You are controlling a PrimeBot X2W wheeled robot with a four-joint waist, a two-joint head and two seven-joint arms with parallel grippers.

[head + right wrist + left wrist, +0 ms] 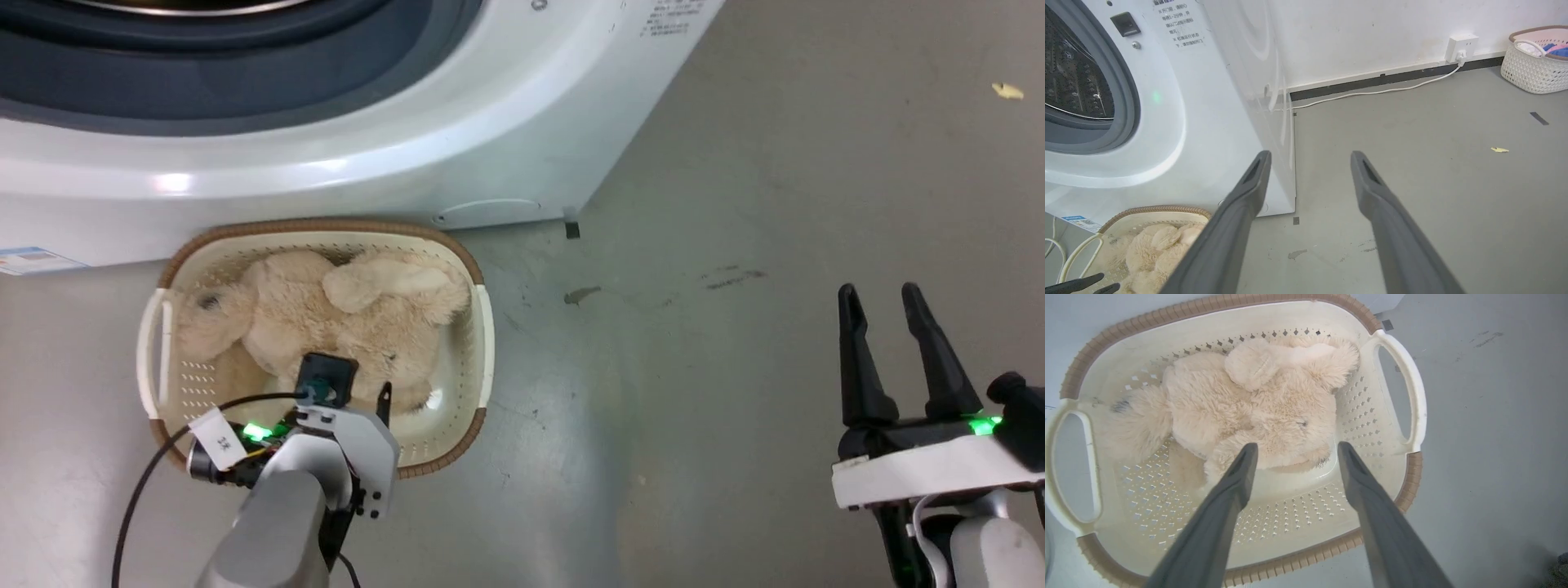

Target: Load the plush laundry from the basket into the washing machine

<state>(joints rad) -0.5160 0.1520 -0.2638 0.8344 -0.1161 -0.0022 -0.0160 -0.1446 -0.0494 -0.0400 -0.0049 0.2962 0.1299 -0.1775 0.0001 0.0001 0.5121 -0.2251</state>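
my left pincer (1296, 446) hovers spread over the basket (1414, 473), gripping nothing. the plush laundry (1237, 404) lies in the basket just beyond and below its tips. i judge it light, soft and squashy, with shaggy fur that may slip. i'd bite deep into the thick body straight ahead, not a floppy limb. my right pincer (879, 287) is spread too, empty, well aside.

plush laundry (1241, 404): shaggy fur | basket (1274, 316): perforated plastic | washing machine (326, 175): glossy white

Grey floor (1412, 171), white wall (1351, 36), socket (1461, 47).
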